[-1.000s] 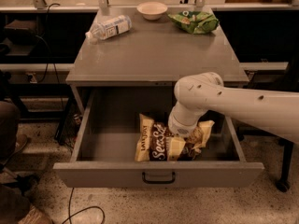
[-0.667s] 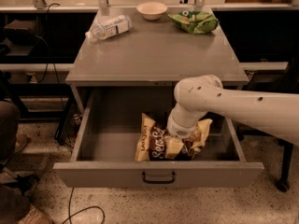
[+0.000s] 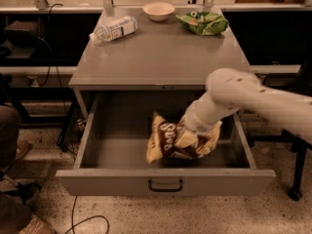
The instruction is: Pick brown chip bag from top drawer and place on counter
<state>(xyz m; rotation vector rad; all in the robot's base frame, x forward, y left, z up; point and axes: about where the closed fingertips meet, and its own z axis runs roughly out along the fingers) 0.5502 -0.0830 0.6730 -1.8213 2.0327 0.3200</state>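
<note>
My gripper [image 3: 191, 130], on my white arm [image 3: 253, 94], is down inside the open wide grey metal top drawer [image 3: 102, 182], against the crinkly dark-brown chip bag [image 3: 168, 141] lying right of its middle; whether it is clamped on the bag I cannot tell. The flat grey counter [image 3: 161, 57] carries a clear plastic bottle [image 3: 113, 29], a pale bowl [image 3: 158, 10] and a green chip bag [image 3: 202, 22].

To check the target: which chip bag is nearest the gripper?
The brown chip bag in the open drawer, right at the gripper; the green bag lies far back on the counter.
</note>
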